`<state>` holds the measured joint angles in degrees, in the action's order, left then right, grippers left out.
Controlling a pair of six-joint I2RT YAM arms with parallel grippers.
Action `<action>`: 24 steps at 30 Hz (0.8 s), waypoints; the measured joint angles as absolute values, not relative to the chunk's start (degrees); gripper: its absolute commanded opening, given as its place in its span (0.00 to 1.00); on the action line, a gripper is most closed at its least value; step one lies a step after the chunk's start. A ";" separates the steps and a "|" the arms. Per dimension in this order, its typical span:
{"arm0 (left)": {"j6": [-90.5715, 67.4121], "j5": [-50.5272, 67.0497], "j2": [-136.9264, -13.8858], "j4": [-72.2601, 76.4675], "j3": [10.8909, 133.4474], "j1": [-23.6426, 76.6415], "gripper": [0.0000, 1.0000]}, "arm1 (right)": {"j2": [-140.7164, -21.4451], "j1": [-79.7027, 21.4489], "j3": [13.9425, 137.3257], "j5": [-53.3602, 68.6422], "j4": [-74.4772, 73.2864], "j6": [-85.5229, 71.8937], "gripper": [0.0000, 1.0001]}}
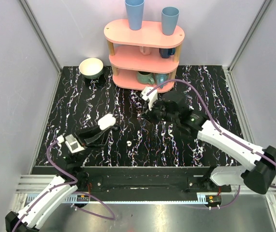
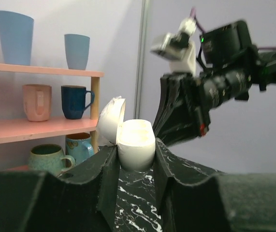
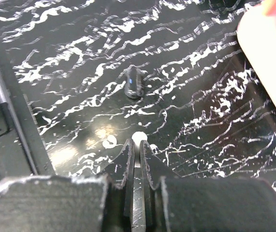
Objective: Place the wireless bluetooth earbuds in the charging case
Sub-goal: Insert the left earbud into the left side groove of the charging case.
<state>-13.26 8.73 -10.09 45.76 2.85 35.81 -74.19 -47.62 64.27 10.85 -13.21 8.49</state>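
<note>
Left claw [image 2: 136, 153] tight on charging case [image 2: 137, 136], right claw [image 3: 138, 146] tight on one earbud [image 3: 138, 137]

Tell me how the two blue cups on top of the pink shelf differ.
The left blue cup is taller and wider than the right blue cup. The left blue cup is a brighter sky blue, while the right blue cup looks greyer. The left one stands just left of the middle of the shelf, the right one near its right end. Both stand upright, have no handle and flare toward the top, on the top tier of the pink shelf.
</note>
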 measured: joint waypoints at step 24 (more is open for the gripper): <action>-12.84 32.67 -26.52 49.95 2.83 35.81 0.00 | -69.08 -47.57 81.01 46.26 -32.56 14.48 0.04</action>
<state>-12.84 32.67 -26.52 49.95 2.83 35.81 -69.08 -47.57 81.01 46.26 -32.56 14.48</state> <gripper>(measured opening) 0.340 0.086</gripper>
